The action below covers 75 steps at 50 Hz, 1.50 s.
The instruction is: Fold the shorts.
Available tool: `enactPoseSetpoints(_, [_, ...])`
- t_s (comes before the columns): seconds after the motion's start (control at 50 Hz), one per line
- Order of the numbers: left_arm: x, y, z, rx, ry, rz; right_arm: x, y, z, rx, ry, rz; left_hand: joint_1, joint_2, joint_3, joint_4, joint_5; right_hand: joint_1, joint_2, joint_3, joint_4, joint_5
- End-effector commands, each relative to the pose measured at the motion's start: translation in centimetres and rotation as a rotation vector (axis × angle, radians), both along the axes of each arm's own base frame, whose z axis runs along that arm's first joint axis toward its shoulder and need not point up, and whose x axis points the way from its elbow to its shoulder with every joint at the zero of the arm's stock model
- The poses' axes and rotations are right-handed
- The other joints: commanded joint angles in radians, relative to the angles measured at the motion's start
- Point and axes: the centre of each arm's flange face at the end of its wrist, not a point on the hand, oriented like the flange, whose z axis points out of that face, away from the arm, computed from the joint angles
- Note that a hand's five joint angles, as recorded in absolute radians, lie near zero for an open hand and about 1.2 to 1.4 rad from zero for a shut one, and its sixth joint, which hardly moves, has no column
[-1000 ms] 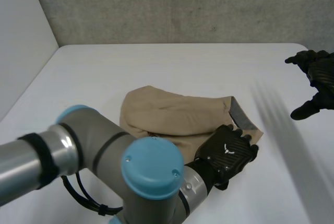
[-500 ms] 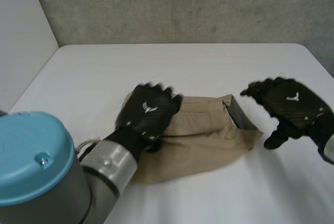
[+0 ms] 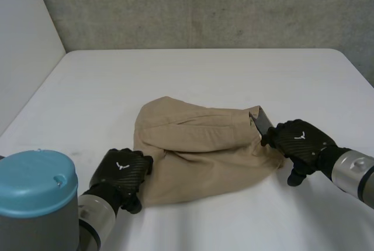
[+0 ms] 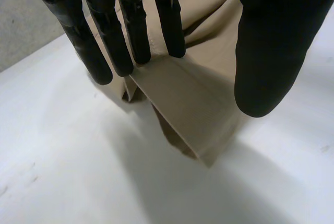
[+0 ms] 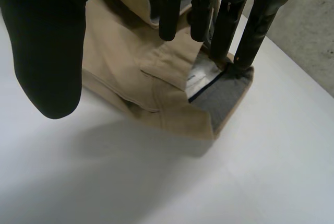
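The tan shorts [image 3: 198,145] lay bunched near the middle of the table [image 3: 204,69], with the left hand [image 3: 121,172] at the leg hem [image 4: 182,104] and the right hand [image 3: 299,140] at the waistband [image 5: 222,96], each with straight fingers and thumb spread, pinching nothing, so the grasp step seemingly required closing on both ends.

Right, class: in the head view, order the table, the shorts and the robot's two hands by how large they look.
1. White table
2. Beige shorts
3. Left hand and right hand look alike, so unranked.
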Motion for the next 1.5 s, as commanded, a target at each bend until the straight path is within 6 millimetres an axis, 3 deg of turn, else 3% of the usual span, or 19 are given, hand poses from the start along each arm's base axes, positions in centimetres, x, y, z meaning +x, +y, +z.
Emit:
enactPoseSetpoints(0.02, [0.4, -1.2, -1.6, 0.043, -0.032, 0.038, 0.8, -1.4, -1.1, -0.021, 0.020, -0.008, 0.045, 0.053, 0.047, 0.054, 0.056, 0.228, 0.184, 0.169, 0.164, 0.170])
enactPoseSetpoints(0.32, [-0.3, -2.8, -2.7, -0.006, 0.001, 0.049, 1.3, -3.2, -2.9, 0.004, 0.050, -0.016, 0.261, 0.270, 0.264, 0.271, 0.272, 0.354, 0.310, 0.295, 0.290, 0.296])
enactPoseSetpoints(0.34, [-0.3, -2.8, -2.7, -0.006, 0.002, 0.049, 1.2, -3.5, -3.0, 0.004, 0.054, -0.024, 0.262, 0.271, 0.265, 0.272, 0.273, 0.395, 0.351, 0.336, 0.331, 0.337])
enactPoseSetpoints(0.44, [-0.6, -3.5, -3.1, -0.032, 0.017, 0.051, 1.2, -4.1, -2.9, -0.007, 0.048, -0.037, 0.801, 0.810, 0.804, 0.811, 0.812, 1.054, 1.010, 0.995, 0.989, 0.996])
enactPoseSetpoints(0.5, [-0.9, -3.7, -2.8, -0.040, 0.026, 0.042, 1.2, -4.2, -2.8, -0.010, 0.041, -0.043, 0.837, 0.846, 0.840, 0.847, 0.848, 1.055, 1.011, 0.996, 0.991, 0.997])
enactPoseSetpoints(0.64, [-1.7, -4.3, -0.4, -0.106, 0.078, 0.026, 1.6, -4.3, 1.0, -0.068, -0.061, -0.082, 0.837, 0.846, 0.840, 0.847, 0.848, 1.055, 1.011, 0.996, 0.991, 0.997])
enactPoseSetpoints(0.7, [-1.8, -4.6, 4.3, -0.238, 0.162, 0.026, 1.6, -4.0, 4.4, -0.132, -0.121, -0.101, 0.837, 0.846, 0.840, 0.847, 0.848, 1.055, 1.011, 0.996, 0.991, 0.997])
enactPoseSetpoints(0.74, [-1.5, -4.5, 10.4, -0.405, 0.263, 0.027, 1.6, -3.5, 8.1, -0.208, -0.178, -0.108, 0.837, 0.846, 0.840, 0.847, 0.848, 1.055, 1.011, 0.996, 0.991, 0.997])
enactPoseSetpoints(0.9, [0.5, -2.6, 23.6, -0.764, 0.447, 0.022, 1.0, -0.3, 20.4, -0.426, -0.355, -0.111, 0.837, 0.846, 0.840, 0.847, 0.848, 1.055, 1.011, 0.996, 0.991, 0.997])
enactPoseSetpoints(0.98, [0.6, -2.3, 25.6, -0.790, 0.457, -0.003, 0.7, 1.3, 23.2, -0.419, -0.360, -0.111, 0.837, 0.846, 0.840, 0.847, 0.848, 1.055, 1.011, 0.996, 0.991, 0.997])
enactPoseSetpoints(1.04, [0.9, -2.6, 25.6, -0.762, 0.427, 0.002, 0.7, 1.6, 23.8, -0.377, -0.343, -0.116, 0.837, 0.846, 0.840, 0.847, 0.848, 1.055, 1.011, 0.996, 0.991, 0.997])
enactPoseSetpoints(1.1, [0.3, -3.9, 23.1, -0.646, 0.357, -0.014, 0.8, 0.9, 22.8, -0.318, -0.306, -0.120, 0.837, 0.846, 0.840, 0.847, 0.848, 1.055, 1.011, 0.996, 0.991, 0.997])
enactPoseSetpoints(1.18, [-1.0, -6.0, 18.5, -0.487, 0.269, -0.022, 1.4, -0.8, 19.0, -0.181, -0.216, -0.109, 0.837, 0.846, 0.840, 0.847, 0.848, 1.055, 1.011, 0.996, 0.991, 0.997])
enactPoseSetpoints(1.2, [-1.2, -6.3, 17.8, -0.466, 0.254, -0.021, 1.8, -1.1, 17.4, -0.120, -0.196, -0.103, 0.837, 0.846, 0.840, 0.847, 0.848, 0.632, 0.588, 0.573, 0.567, 0.574])
enactPoseSetpoints(1.22, [-1.4, -6.7, 16.5, -0.428, 0.228, -0.019, 2.3, -1.0, 16.4, -0.082, -0.191, -0.093, 0.837, 0.846, 0.840, 0.847, 0.848, 0.438, 0.395, 0.379, 0.374, 0.381])
enactPoseSetpoints(1.28, [-1.8, -7.4, 15.0, -0.391, 0.204, -0.018, 4.8, 0.3, 12.7, 0.076, -0.218, -0.043, 0.837, 0.846, 0.840, 0.847, 0.848, 0.328, 0.284, 0.269, 0.264, 0.270])
enactPoseSetpoints(1.36, [-1.7, -8.2, 14.5, -0.382, 0.196, -0.005, 6.5, 1.7, 9.1, 0.216, -0.327, -0.060, 0.837, 0.846, 0.840, 0.847, 0.848, 0.155, 0.112, 0.096, 0.091, 0.098])
enactPoseSetpoints(1.42, [-1.3, -8.6, 14.8, -0.391, 0.198, 0.009, 6.3, 2.3, 6.7, 0.291, -0.386, -0.115, 0.837, 0.846, 0.840, 0.847, 0.848, 0.035, -0.009, -0.024, -0.030, -0.023])
enactPoseSetpoints(1.5, [-1.5, -8.6, 16.2, -0.437, 0.225, 0.005, 6.3, 3.1, 5.4, 0.364, -0.400, -0.137, 0.837, 0.846, 0.840, 0.847, 0.848, -0.013, -0.056, -0.072, -0.077, -0.070])
